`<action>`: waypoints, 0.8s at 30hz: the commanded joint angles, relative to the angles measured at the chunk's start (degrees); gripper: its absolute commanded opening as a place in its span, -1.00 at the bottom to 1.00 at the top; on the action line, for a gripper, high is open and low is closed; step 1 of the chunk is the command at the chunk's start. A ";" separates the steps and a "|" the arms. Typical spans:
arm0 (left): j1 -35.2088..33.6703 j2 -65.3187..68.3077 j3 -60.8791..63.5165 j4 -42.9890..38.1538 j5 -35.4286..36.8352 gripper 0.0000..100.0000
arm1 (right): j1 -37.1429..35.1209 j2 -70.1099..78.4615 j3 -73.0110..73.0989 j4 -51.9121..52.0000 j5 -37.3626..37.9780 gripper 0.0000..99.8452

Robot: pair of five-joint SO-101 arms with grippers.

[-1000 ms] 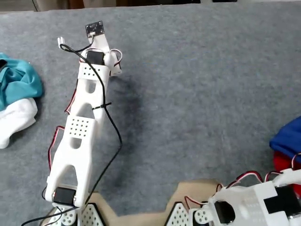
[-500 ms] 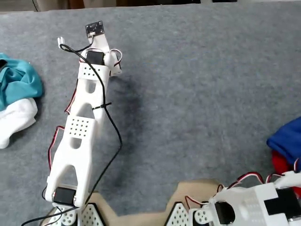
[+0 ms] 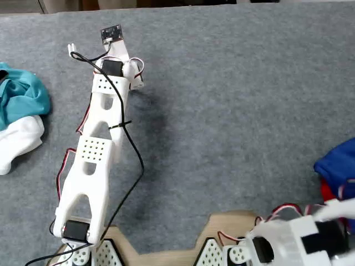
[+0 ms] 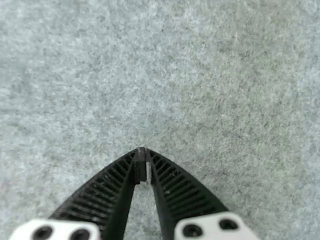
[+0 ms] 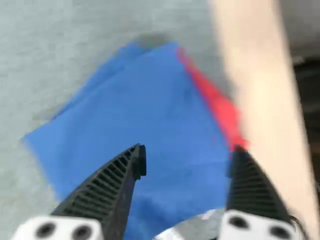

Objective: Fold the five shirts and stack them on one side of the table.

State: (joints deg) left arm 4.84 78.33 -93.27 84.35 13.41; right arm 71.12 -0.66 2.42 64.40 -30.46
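at the table (image 3: pixel 233 100)'s left edge, a teal shirt (image 3: pixel 25 97) in a crumpled heap, touching a white shirt (image 3: pixel 19 138) bunched just nearer the near edge, both partly cut off by that side. at the right edge, towards the near corner, a blue shirt (image 3: pixel 335 166) lying flat with straight sides, on top of a red shirt (image 3: pixel 327 191) peeking out along the side closest to the table's edge. left arm (image 3: pixel 100 149) stretched long from the near left corner towards the far edge, wrist stopping close to it, well apart from the teal and white heap. left gripper (image 4: pixel 141 167) pinched together, tips touching, nothing between them, poised over plain grey cover (image 4: pixel 210 75) with the same cover all round. right arm (image 3: pixel 299 244) low at the near right corner, beside the blue shirt. right gripper (image 5: pixel 187 160) spread wide apart, hovering above the blue shirt (image 5: pixel 145 115), one finger over the blue cloth, the other over the line where the red shirt (image 5: pixel 212 100) shows; whether touching the cloth, cannot tell. beyond the red, a pale strip (image 5: pixel 255 75) running along the edge. between the left arm and the blue shirt, a wide stretch of grey cover from near edge to far edge.
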 commanded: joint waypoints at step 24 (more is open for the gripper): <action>-15.38 -20.26 1.85 16.97 -10.29 -0.96 | -60.70 31.25 -12.62 -30.77 26.64 -0.99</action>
State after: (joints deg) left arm -7.82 65.67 -93.19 100.35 5.85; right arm 11.69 28.53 -4.62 34.59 -8.40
